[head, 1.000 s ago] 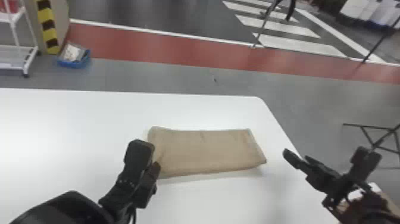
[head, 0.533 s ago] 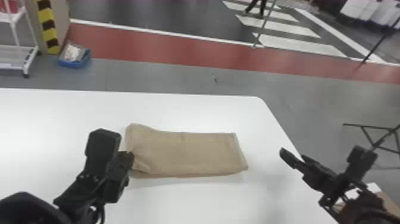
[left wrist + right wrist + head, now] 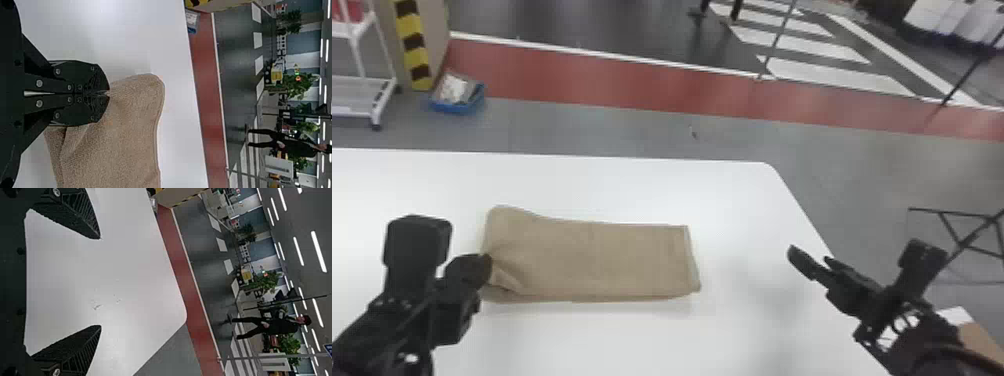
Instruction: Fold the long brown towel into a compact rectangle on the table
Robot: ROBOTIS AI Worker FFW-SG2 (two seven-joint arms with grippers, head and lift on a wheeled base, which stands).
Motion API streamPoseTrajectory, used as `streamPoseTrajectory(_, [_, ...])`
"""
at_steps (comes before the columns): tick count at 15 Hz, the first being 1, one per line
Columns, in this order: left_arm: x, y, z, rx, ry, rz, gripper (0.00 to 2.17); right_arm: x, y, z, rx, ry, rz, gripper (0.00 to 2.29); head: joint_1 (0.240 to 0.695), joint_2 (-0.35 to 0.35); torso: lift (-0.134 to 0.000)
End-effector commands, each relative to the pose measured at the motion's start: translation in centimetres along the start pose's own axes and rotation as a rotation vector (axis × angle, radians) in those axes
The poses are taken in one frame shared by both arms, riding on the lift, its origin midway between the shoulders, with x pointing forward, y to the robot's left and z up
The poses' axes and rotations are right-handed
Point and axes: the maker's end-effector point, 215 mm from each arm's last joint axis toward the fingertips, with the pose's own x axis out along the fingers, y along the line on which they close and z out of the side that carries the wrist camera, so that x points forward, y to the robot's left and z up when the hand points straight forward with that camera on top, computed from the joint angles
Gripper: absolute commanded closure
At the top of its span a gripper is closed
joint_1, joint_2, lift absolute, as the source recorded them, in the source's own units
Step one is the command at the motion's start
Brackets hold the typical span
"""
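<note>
1. Towel point(image 3: 602, 260) lies on the table point(image 3: 722, 195), long axis running left-right before the robot.
2. Left gripper point(image 3: 483, 269) is closed on the towel's left end; its fingers hide the pinched cloth.
3. Right gripper point(image 3: 810, 254) is wide open, empty, near the table's right edge.
4. Towel is brown, folded, flat to the right, creased by the grip.

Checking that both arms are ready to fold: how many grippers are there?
2. The left gripper is shut on the left end of the towel; the right gripper is open near the right edge of the table.
</note>
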Motion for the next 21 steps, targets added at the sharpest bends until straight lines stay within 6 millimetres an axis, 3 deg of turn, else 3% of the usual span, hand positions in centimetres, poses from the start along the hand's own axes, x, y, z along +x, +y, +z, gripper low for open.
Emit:
streamPoseTrajectory(1, [-0.2, 1.3, -1.1, -0.008, 0.017, 0.020, 1.70, 0.3, 1.5, -0.7, 0.008, 0.021, 0.023, 0.07, 0.695, -0.350, -0.124])
streamPoseTrajectory(2, [-0.3, 1.6, -1.3, -0.010, 0.019, 0.023, 1.65, 0.5, 2.6, -1.1, 0.007, 0.037, 0.038, 0.08, 0.695, -0.350, -0.124])
streamPoseTrajectory(3, [-0.8, 1.8, -1.7, -0.022, 0.023, 0.015, 1.21, 0.8, 4.2, -1.5, 0.003, 0.052, 0.062, 0.09, 0.695, -0.350, -0.124])
streamPoseTrajectory(4, [-1.3, 1.8, -1.6, -0.035, 0.017, 0.006, 0.44, 1.0, 5.7, -2.0, 0.001, 0.072, 0.077, 0.12, 0.695, -0.350, -0.124])
streamPoseTrajectory(5, [-1.8, 1.6, -1.1, -0.038, 0.004, 0.004, 0.00, 1.4, 7.8, -2.6, -0.011, 0.094, 0.098, 0.16, 0.695, -0.350, -0.124])
streamPoseTrajectory(7, [-2.8, 1.8, -0.1, -0.040, -0.022, 0.013, 0.01, 2.2, 11.6, -4.2, -0.039, 0.150, 0.136, 0.22, 0.695, -0.348, -0.124])
streamPoseTrajectory(9, [-4.2, 2.8, 1.3, -0.031, -0.056, 0.034, 0.02, 3.5, 15.7, -5.6, -0.084, 0.187, 0.166, 0.28, 0.695, -0.288, -0.124])
streamPoseTrajectory(11, [-4.8, 2.9, 2.3, -0.029, -0.080, 0.037, 0.02, 4.9, 19.5, -5.6, -0.124, 0.186, 0.190, 0.28, 0.695, -0.240, -0.124])
streamPoseTrajectory(13, [-4.7, 2.3, 3.1, -0.029, -0.105, 0.015, 0.04, 6.0, 22.1, -6.6, -0.138, 0.207, 0.201, 0.28, 0.695, -0.174, -0.124])
streamPoseTrajectory(16, [-4.0, -0.2, 3.9, -0.012, -0.137, -0.050, 0.05, 7.1, 22.8, -8.9, -0.165, 0.281, 0.170, 0.29, 0.695, -0.137, -0.124])
streamPoseTrajectory(21, [-3.4, -3.8, 4.0, 0.025, -0.163, -0.138, 0.05, 7.7, 23.1, -10.0, -0.185, 0.328, 0.159, 0.32, 0.695, -0.161, -0.124])
